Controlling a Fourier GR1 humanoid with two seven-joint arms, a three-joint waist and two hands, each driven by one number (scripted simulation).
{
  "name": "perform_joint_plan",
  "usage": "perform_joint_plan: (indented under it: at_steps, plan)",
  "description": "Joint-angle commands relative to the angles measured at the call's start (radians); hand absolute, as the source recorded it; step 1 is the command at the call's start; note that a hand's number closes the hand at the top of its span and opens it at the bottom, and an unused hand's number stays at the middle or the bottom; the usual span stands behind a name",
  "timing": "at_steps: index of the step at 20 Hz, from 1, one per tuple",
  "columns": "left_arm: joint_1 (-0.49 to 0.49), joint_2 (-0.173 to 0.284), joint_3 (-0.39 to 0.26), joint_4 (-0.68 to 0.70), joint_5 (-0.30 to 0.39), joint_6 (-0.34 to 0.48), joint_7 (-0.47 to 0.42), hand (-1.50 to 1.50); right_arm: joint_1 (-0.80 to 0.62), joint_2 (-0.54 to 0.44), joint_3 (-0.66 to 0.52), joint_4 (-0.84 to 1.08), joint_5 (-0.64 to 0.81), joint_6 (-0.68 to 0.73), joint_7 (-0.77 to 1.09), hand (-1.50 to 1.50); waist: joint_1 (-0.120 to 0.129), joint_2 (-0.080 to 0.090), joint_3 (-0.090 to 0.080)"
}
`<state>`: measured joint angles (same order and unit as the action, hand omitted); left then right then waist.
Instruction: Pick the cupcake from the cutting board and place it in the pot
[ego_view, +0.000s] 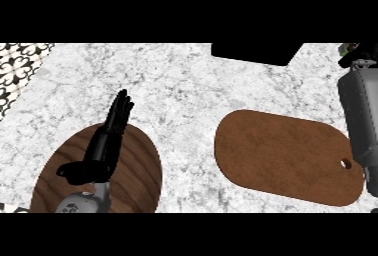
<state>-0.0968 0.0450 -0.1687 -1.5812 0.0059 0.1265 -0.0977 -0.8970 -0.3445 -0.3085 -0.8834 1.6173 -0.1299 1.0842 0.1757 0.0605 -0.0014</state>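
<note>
Nearest, at the lower left, the left hand (103, 147) rested over a round wooden plate (142, 170), its fingers (120, 107) straight, close together and pointing away, holding nothing. Just beyond and to the right, the brown cutting board (288, 157) lay flat on the marble desk (184, 85), and its whole top was bare: no cupcake stood on it or showed anywhere else on the desk. Along the right edge the grey right forearm (359, 115) ran away from the viewer, ending in the right hand (353, 51) at the far right corner, mostly cut off by the frame. Whether that hand held anything could not be told; the cupcake may well have been inside it, hidden. Farthest off, a black shape (255, 52) sat at the desk's far edge, left of that hand; it was probably the pot, though only a part showed.

The risk from here, as I judged it, lay in the release. With the hand and the pot's rim both barely in view, a let-go slightly to one side would land the cupcake on the desk or tip it against the rim.
</note>
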Motion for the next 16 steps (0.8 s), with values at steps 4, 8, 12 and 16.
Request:
perform_joint_plan:
  at_steps: [4, 8, 12, 16]
  plan:
    - [0.008, 0.001, 0.004, -0.002, -0.007, 0.010, 0.004, 0.00, -0.144, -0.054, -0.066, 0.194, 0.127, -0.029, 0.211, 1.50, -0.021, -0.010, 0.003]
    - [0.017, -0.010, 0.011, 0.028, -0.014, 0.025, -0.025, 0.00, -0.177, -0.058, -0.098, 0.259, 0.182, -0.057, 0.262, 1.50, -0.041, -0.011, 0.002]
    - [0.024, -0.006, 0.041, 0.033, -0.004, 0.039, -0.020, 0.00, -0.166, -0.056, -0.136, 0.314, 0.210, -0.111, 0.275, 1.50, -0.078, -0.023, 0.003]
    - [0.027, -0.006, 0.048, 0.036, -0.002, 0.038, -0.033, 0.00, -0.175, -0.098, -0.183, 0.365, 0.225, -0.134, 0.260, 1.50, -0.091, -0.026, 0.003]
